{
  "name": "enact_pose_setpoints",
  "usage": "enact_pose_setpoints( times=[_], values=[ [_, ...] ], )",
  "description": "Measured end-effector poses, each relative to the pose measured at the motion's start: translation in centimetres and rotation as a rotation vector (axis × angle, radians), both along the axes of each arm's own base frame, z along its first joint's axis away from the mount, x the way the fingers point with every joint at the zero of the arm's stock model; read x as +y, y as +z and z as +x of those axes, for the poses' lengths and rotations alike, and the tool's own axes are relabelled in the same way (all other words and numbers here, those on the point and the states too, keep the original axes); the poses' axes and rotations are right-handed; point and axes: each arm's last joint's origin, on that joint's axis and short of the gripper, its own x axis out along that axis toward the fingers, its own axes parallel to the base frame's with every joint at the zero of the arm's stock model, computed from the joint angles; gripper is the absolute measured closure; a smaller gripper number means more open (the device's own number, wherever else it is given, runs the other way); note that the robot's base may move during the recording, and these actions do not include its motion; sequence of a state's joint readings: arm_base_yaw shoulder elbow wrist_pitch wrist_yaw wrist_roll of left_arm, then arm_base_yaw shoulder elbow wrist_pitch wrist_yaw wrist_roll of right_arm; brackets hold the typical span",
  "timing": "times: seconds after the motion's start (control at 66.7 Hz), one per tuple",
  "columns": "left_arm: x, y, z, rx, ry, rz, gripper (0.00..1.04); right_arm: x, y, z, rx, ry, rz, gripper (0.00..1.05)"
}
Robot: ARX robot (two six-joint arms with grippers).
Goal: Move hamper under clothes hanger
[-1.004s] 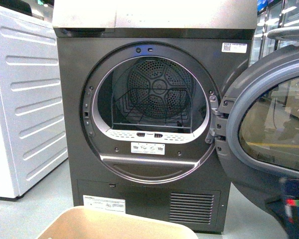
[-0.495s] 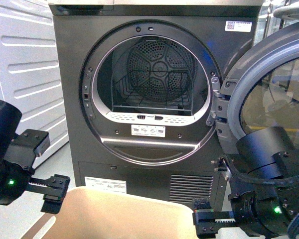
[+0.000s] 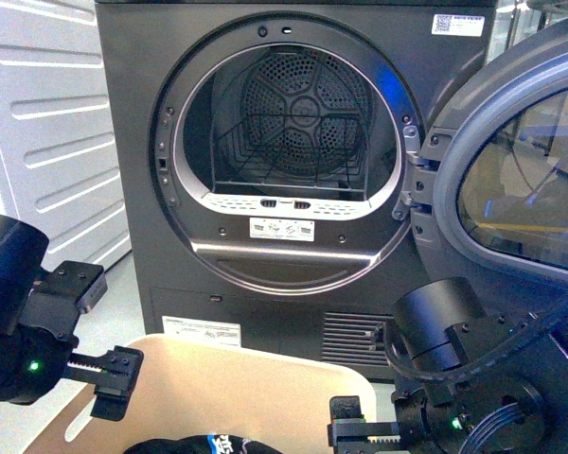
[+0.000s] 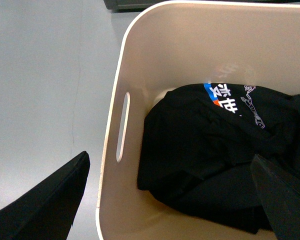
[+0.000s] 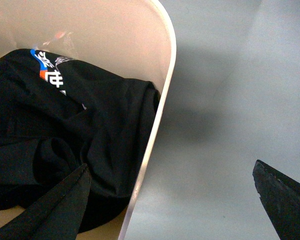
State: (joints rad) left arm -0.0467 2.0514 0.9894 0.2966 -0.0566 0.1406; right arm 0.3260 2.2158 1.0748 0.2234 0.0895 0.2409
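Note:
The beige hamper (image 3: 265, 378) stands on the floor just in front of me, with black clothes (image 4: 215, 150) with a blue and white print inside. My left gripper (image 3: 109, 383) is open and straddles the hamper's left wall (image 4: 110, 150) near a slot handle (image 4: 122, 125): one finger is outside over the floor, the other over the clothes. My right gripper (image 3: 360, 430) is open and straddles the right wall (image 5: 160, 105) the same way, midway at the rim (image 5: 171, 167). Neither touches the wall. The clothes hanger is out of view.
A dark grey dryer (image 3: 133, 189) stands right behind the hamper, its round door (image 3: 511, 189) swung open to the right above my right arm. A white ribbed appliance (image 3: 47, 142) stands at the left. Grey floor (image 5: 230, 100) lies beside the hamper.
Both arms have come into the front view and lowered to the hamper's two side walls. More of the hamper and the black clothes now show at the bottom.

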Motion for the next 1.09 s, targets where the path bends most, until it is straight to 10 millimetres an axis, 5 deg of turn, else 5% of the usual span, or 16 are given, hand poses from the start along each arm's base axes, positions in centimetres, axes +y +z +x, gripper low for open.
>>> enact_pose_setpoints(
  times=[0.615, 1.094],
  values=[
    [3.5, -2.1, -1.4, -0.017, 0.014, 0.007, 0.07, 1.1, -1.3, 1.1, 0.003, -0.011, -0.023, 0.08],
    [6.1, -4.8, -0.4, -0.014, 0.108, -0.023, 0.07, 1.0, -2.3, 1.0, 0.024, -0.021, -0.034, 0.08]
  ],
)
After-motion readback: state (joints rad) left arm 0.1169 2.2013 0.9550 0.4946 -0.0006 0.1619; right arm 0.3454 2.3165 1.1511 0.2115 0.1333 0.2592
